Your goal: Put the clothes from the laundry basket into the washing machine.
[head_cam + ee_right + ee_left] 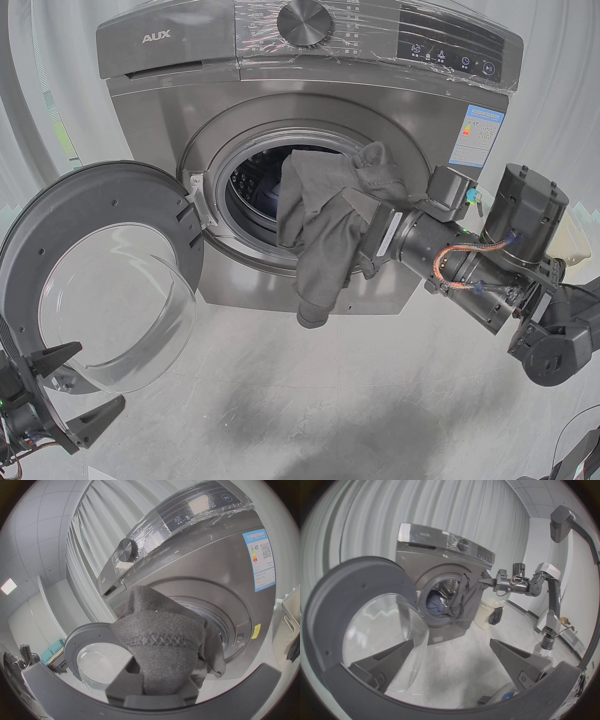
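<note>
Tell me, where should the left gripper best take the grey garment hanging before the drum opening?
Its lower end, I think. The grey garment is bunched at the top in the right gripper, but its tail hangs loose below the washing machine opening. The open left gripper could come from the robot's left and pinch across that narrow tail.

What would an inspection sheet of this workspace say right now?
Surface: grey glossy floor.
Job's things: washer, door open; grey garment hanging in front of the drum; blue cloth inside; basket beside washer, dark cloth over its edge.
Clutter: nothing seen.
Hands: right hand shut on garment at the drum mouth; left hand open, near the door.
Cables: orange cable on right wrist.
Surroundings: white curtain behind washer.
</note>
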